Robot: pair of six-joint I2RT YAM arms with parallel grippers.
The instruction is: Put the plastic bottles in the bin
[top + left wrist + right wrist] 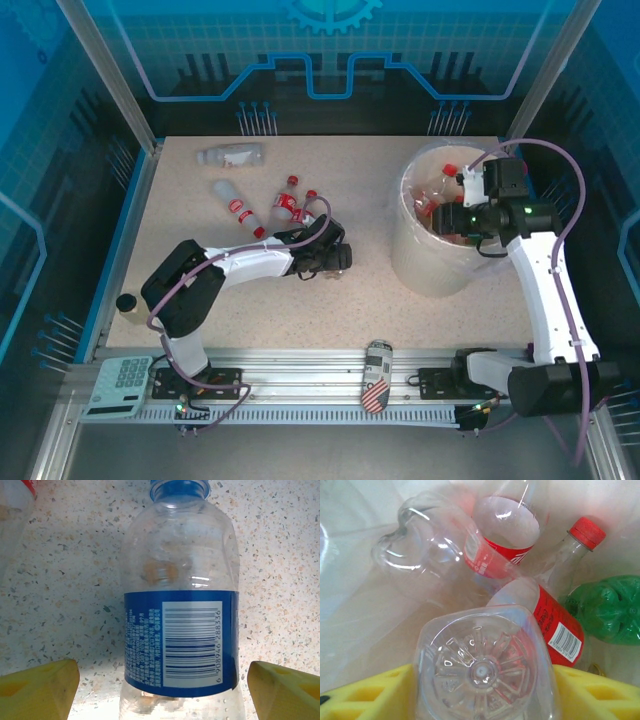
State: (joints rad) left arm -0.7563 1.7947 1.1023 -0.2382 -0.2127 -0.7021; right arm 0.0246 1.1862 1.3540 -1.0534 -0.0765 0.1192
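Blue-label bottle [180, 630] lies on table [75, 580] between open jaws of left gripper [162, 680], untouched. Right gripper [482, 692]: jaws flank clear bottle [482, 660] over bin [410, 255]; grip indeterminate. Likely empty: light, thin-walled, slippery, crushable. Grasp mid-body at label, gently.

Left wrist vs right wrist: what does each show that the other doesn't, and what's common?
Left wrist, not right wrist: a blue-labelled bottle with a blue cap, lying on the speckled table, with the left gripper open and a gap on either side.
Right wrist, not left wrist: the bin, bag-lined, holding red-labelled bottles and a green bottle. A clear bottle sits base-on at the right gripper; whether it is gripped is unclear.
Shared: yellow fingers flanking a plastic bottle.
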